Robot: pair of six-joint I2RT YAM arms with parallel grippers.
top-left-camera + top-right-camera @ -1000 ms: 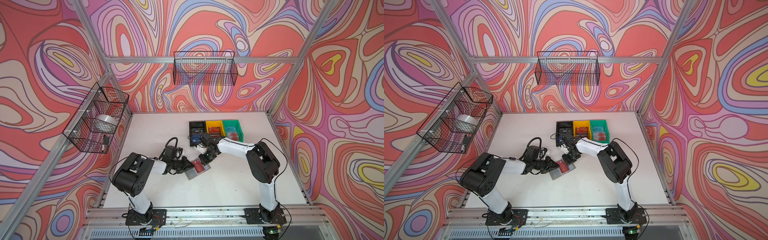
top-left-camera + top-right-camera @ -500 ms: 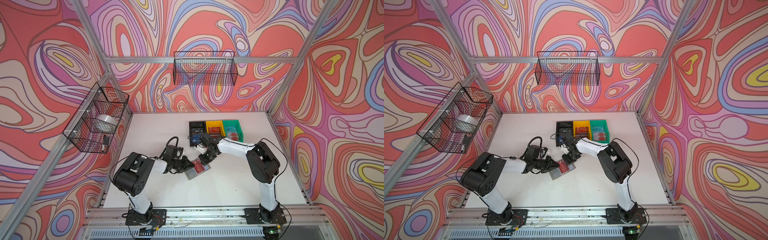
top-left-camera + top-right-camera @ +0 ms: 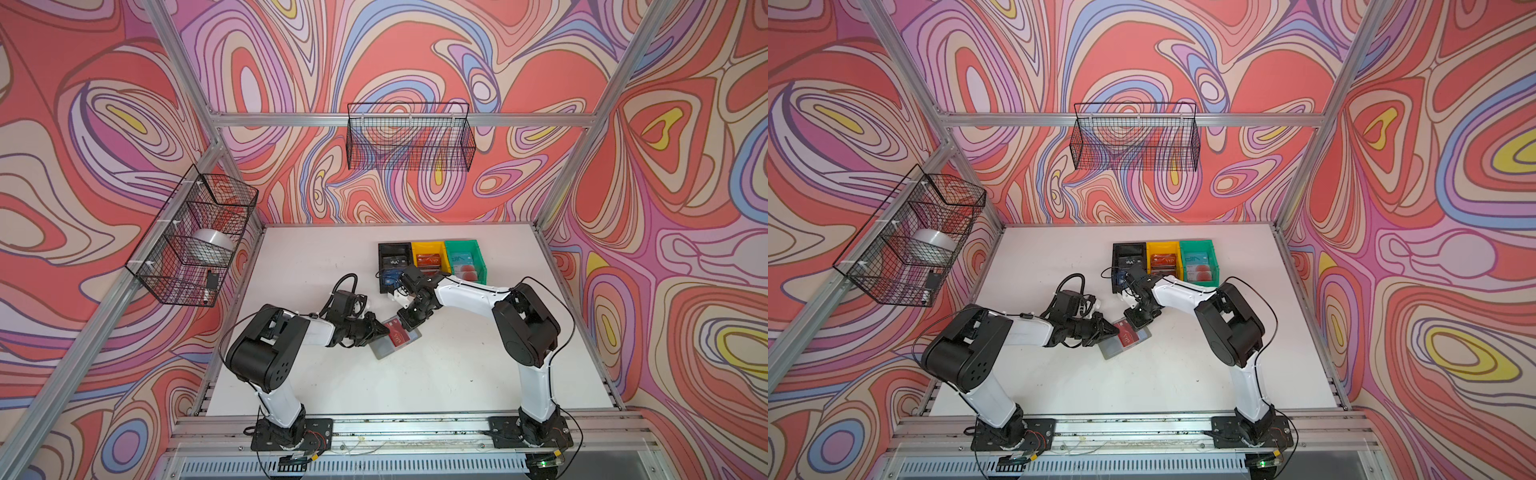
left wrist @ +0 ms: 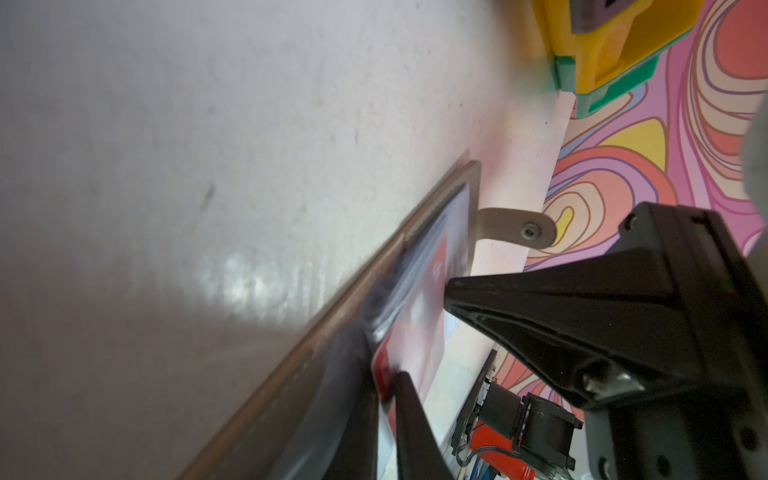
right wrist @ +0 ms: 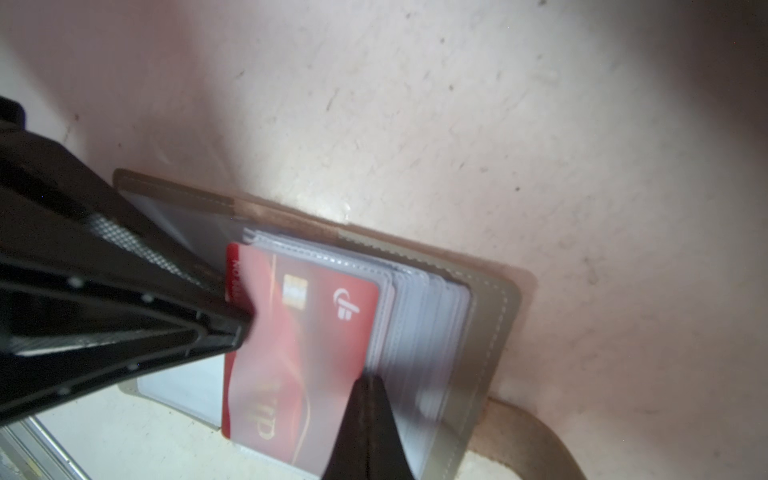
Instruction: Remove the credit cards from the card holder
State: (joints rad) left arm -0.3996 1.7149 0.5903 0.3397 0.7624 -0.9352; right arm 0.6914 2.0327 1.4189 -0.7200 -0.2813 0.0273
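Your card holder (image 3: 384,352) lies open and flat on the white table (image 3: 457,374), out in the middle between your two arms. You can see it in both top views. Its clear sleeves (image 5: 419,316) fan out in a stack, and a red card (image 5: 299,345) with gold "VIP" letters lies on top of that stack. A small tab (image 4: 511,228) with a snap sticks out from one side of the holder. Your left gripper (image 3: 382,330) comes in low from the left, with its two fingers squeezed onto one long edge of the red card. In the left wrist view the card's edge sits right between them. Your right gripper (image 3: 408,323) points down from the back. Its fingers are pressed together with nothing between them, and the tip (image 5: 365,395) rests where the red card meets the sleeves. At the back of the table a black bin (image 3: 384,251), a yellow bin (image 3: 417,248) and a green bin (image 3: 478,253) stand side by side, apart from the holder. Other cards (image 3: 428,261) lie in them.
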